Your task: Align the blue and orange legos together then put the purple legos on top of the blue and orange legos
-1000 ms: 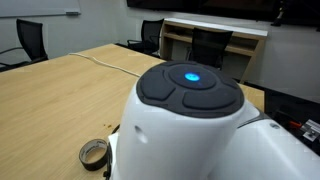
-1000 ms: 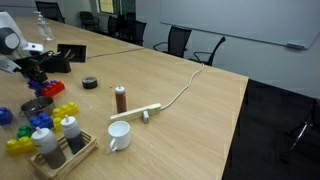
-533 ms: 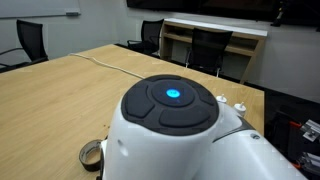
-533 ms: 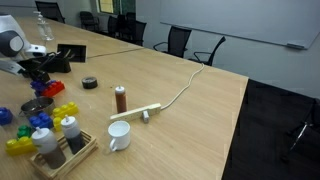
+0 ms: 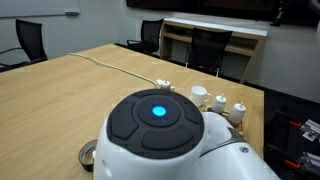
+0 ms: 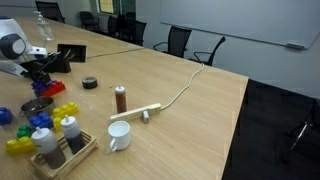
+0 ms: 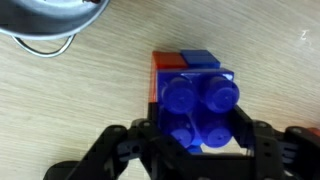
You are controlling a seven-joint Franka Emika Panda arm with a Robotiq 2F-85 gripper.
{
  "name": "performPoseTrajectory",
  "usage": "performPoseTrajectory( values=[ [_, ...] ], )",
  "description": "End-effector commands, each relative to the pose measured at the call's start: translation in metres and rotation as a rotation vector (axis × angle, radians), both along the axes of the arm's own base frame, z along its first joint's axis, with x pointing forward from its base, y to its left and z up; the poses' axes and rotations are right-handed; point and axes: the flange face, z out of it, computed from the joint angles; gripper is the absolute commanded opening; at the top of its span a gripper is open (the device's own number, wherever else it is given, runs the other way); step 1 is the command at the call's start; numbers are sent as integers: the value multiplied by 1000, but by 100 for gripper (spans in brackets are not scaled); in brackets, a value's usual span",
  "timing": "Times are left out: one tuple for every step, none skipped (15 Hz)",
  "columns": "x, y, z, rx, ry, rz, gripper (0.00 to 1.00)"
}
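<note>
Desk point(image 6: 190, 120) of pale wood runs long through a meeting room, with black chairs point(image 6: 178, 42) along its far side and dark floor point(image 6: 280, 130) past its edge. On it stand a white mug point(image 6: 119, 135), a tape roll point(image 6: 90, 83) and yellow bricks point(image 6: 66, 110). In the wrist view the fingers point(image 7: 252, 138) grasp a purple brick point(image 7: 198, 112), studs up. It sits over an orange brick point(image 7: 155, 80) and a blue brick point(image 7: 200, 60), which lie side by side on the desk. Whether it presses onto them cannot be told. A metal bowl point(image 7: 45, 18) lies near.
</note>
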Motion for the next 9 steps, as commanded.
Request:
performPoseTrajectory(
  values=[
    [4, 2, 2, -15, 21, 25, 44],
    [3, 2, 0, -18, 24, 27, 44],
    [3, 2, -1, -23, 29, 26, 44],
    [3, 1, -3, -31, 33, 25, 44],
    [4, 0, -6, -40, 41, 20, 44],
    [4, -1, -11, -44, 50, 16, 44],
    [6, 0, -13, -41, 54, 12, 44],
    [6, 0, -16, -43, 62, 8, 44],
    [7, 0, -19, -46, 68, 6, 44]
  ],
)
